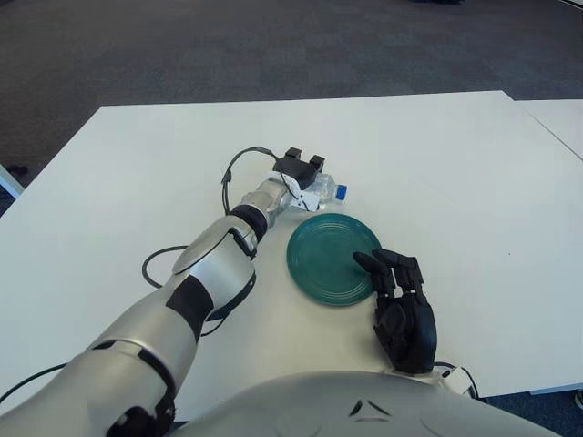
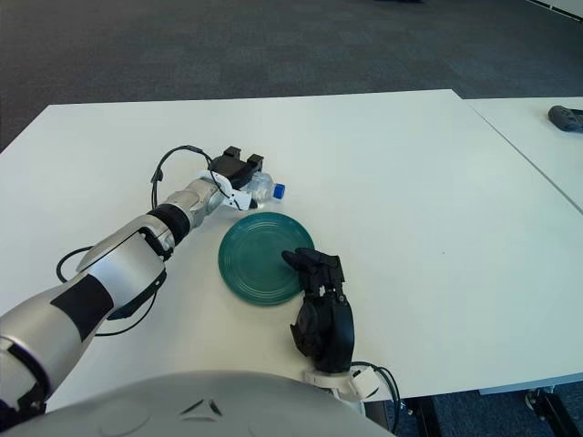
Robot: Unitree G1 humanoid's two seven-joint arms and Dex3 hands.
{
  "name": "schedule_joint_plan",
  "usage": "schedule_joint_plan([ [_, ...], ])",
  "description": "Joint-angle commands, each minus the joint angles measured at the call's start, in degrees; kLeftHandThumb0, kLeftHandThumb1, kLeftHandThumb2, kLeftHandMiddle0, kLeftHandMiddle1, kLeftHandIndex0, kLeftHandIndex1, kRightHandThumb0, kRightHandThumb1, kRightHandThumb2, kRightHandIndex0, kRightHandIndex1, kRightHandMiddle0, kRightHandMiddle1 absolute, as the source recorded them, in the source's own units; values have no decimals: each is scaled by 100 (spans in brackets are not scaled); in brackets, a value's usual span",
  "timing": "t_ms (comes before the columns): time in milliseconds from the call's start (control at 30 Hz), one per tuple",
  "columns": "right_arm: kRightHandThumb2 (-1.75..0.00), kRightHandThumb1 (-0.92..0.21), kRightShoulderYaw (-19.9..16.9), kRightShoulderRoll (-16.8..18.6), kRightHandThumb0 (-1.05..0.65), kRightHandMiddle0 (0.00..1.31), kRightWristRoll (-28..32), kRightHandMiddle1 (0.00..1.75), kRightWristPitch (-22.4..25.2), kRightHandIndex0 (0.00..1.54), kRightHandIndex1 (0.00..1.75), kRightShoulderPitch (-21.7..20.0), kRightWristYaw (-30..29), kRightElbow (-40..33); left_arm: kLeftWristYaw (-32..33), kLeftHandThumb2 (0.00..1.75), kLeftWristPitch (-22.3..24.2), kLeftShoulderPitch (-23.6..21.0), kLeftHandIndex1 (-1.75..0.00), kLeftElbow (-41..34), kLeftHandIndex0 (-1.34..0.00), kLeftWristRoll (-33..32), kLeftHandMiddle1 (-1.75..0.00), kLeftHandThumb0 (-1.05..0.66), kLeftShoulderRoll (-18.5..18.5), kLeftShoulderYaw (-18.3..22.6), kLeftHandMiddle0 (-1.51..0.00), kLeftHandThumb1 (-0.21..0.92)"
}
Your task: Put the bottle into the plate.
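Left eye view: one green plate (image 1: 323,264) on the white table (image 1: 455,164); one clear bottle (image 1: 323,192), blue-capped, lying just beyond the plate's far rim; the left hand (image 1: 296,173) is stretched out there, fingers clamped round the bottle. Right eye view: same single plate, single bottle; the right hand (image 2: 321,309) sits at the plate's near-right edge, fingers loosely curled, holding nothing.

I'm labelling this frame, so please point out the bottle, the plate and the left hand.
bottle (image 1: 339,191): left eye view, on its blue cap.
plate (image 1: 323,255): left eye view, on its bare green centre.
left hand (image 1: 299,169): left eye view, on the black hand over the bottle.
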Motion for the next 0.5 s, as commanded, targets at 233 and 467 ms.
schedule_joint_plan([
  [233,-57,-92,-402,-131,-68,12,253,124,596,57,104,793,-232,197,284,126,-209,648,-175,195,-58,-312,-175,-46,-19,316,-105,36],
  [467,-56,-92,-492,-104,-68,13,159,124,644,57,106,724,-300,200,439,125,-359,602,-175,145,-57,-370,-175,-45,-15,459,-108,36],
])
